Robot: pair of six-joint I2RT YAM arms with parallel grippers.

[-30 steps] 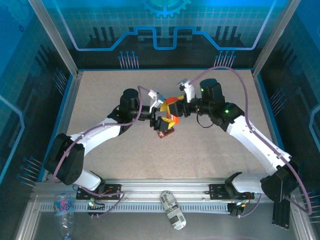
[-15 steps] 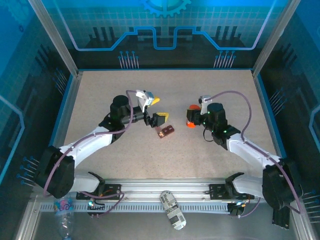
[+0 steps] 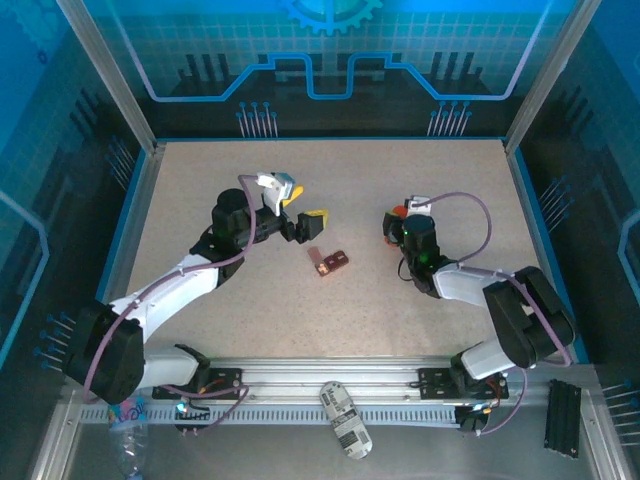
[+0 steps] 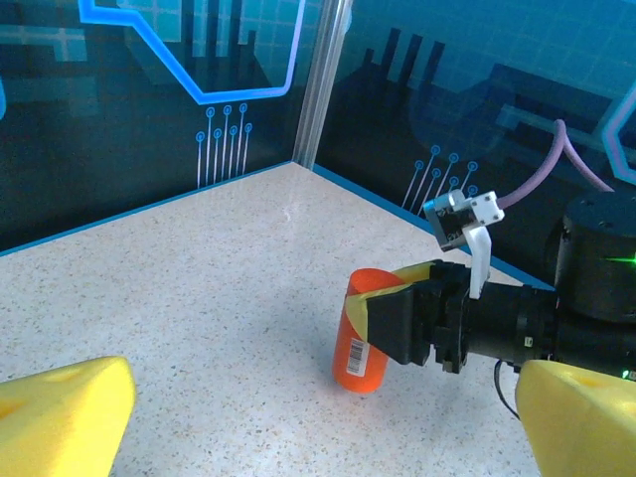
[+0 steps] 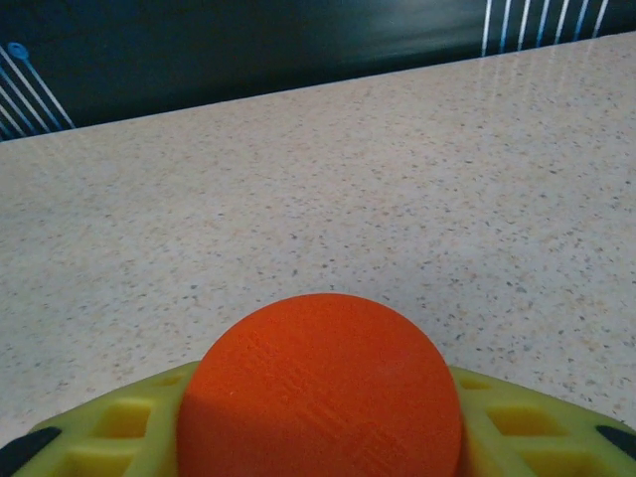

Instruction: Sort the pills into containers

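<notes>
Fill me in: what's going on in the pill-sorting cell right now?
The right gripper is clamped around the top of an orange cylindrical plastic bottle with a white label, which stands roughly upright on the speckled table, right of centre. The left gripper is open and empty, with its yellow fingers spread, and points toward the bottle. The small dark red-brown rectangular tray lies flat between the two arms with neither gripper touching it. Its compartments are too small to read.

- 1 orange bottle (image 4: 363, 338)
- 1 red-brown compartment tray (image 3: 329, 262)
- 2 robot arms: 1 left arm (image 3: 170, 285), 1 right arm (image 3: 470, 285)
- 1 clear plastic bottle (image 3: 128, 415)
- 1 grey labelled canister (image 3: 346, 420)
</notes>
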